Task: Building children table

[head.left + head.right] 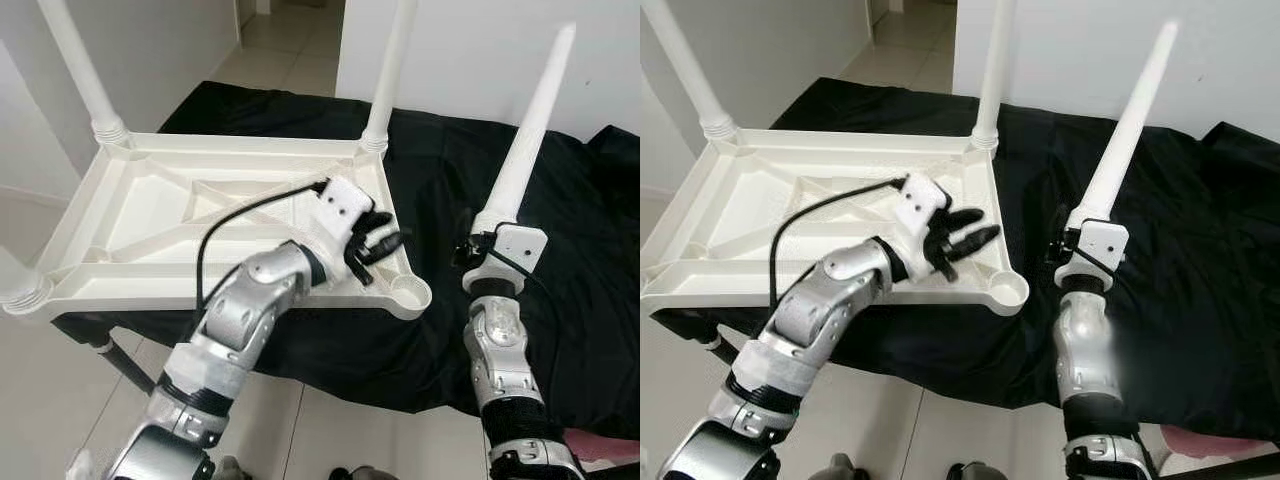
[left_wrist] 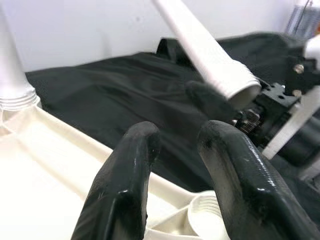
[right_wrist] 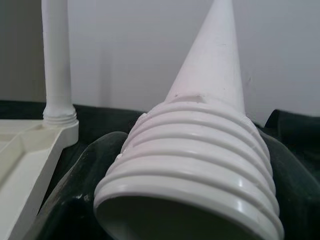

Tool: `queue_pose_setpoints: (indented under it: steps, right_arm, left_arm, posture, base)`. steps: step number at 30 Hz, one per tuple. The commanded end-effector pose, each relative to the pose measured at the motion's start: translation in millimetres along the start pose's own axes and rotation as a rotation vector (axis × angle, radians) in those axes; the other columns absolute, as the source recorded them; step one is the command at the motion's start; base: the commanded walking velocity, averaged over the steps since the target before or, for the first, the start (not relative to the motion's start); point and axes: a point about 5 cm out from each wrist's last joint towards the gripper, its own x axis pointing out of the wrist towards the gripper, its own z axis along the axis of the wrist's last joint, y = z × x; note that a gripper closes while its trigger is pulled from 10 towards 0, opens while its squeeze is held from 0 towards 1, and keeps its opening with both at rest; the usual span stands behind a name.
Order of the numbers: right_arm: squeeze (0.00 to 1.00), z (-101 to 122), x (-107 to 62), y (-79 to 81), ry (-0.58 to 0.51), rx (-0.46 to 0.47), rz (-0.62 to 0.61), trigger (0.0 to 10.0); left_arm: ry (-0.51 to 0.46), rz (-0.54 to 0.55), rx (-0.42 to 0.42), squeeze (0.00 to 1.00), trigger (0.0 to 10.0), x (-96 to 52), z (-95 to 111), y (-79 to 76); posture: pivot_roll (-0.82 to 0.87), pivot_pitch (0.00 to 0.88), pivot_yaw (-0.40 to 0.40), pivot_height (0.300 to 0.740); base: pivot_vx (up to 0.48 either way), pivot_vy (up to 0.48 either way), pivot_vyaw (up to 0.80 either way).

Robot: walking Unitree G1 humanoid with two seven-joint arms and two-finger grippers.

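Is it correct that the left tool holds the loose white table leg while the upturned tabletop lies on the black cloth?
No. The right tool holds the loose table leg, as the left eye view shows. The left tool is above the upturned tabletop on the black cloth.

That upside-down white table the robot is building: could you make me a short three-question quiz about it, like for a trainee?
1. True or false: the right pincer holds a loose table leg.
2. How many legs already stand in the upturned tabletop?
3. Which corner socket is empty? A) the near one by the left pincer B) a far one

Key: 1 true; 2 three; 3 A.
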Motion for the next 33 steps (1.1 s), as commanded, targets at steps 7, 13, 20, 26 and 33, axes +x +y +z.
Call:
queue_pose_setpoints:
  steps: [7, 13, 20, 26, 33]
  right_arm:
    - [0.00, 22.0, 4.2, 2.6, -0.168, -0.112, 0.040, 10.0]
    - [0.00, 33.8, 6.7, 10.3, -0.248, -0.156, 0.105, 10.0]
    - [0.00, 44.2, 2.5, 26.8, -0.334, -0.209, 0.226, 10.0]
    - [0.00, 47.8, -1.1, 36.4, -0.380, -0.254, 0.305, 10.0]
    - [0.00, 48.9, -2.1, 41.2, -0.400, -0.271, 0.371, 10.0]
  left_arm:
    - [-0.034, -0.086, -0.104, 1.00, 10.0, 2.6, 8.0, 10.4]
    - [-0.036, -0.060, -0.066, 0.33, 10.0, 2.1, 19.2, 22.4]
    - [-0.085, -0.135, -0.168, 0.00, 10.0, 0.7, 42.2, 29.1]
    - [-0.110, -0.164, -0.260, 0.00, 10.0, 4.2, 56.8, 35.5]
    - [-0.105, -0.167, -0.355, 0.00, 10.0, 14.6, 68.7, 45.2]
  posture:
    - [-0.02, 0.000, -0.026, 0.740]
    - [-0.02, 0.000, -0.018, 0.740]
    - [0.00, 0.004, -0.030, 0.740]
    - [0.00, 0.021, -0.044, 0.740]
    - [0.01, 0.039, -0.057, 0.740]
  base:
    - [0.000, 0.000, 0.00]
    - [0.000, 0.000, 0.00]
    - [0.000, 0.000, 0.00]
    - [0.000, 0.000, 0.00]
    - [0.000, 0.000, 0.00]
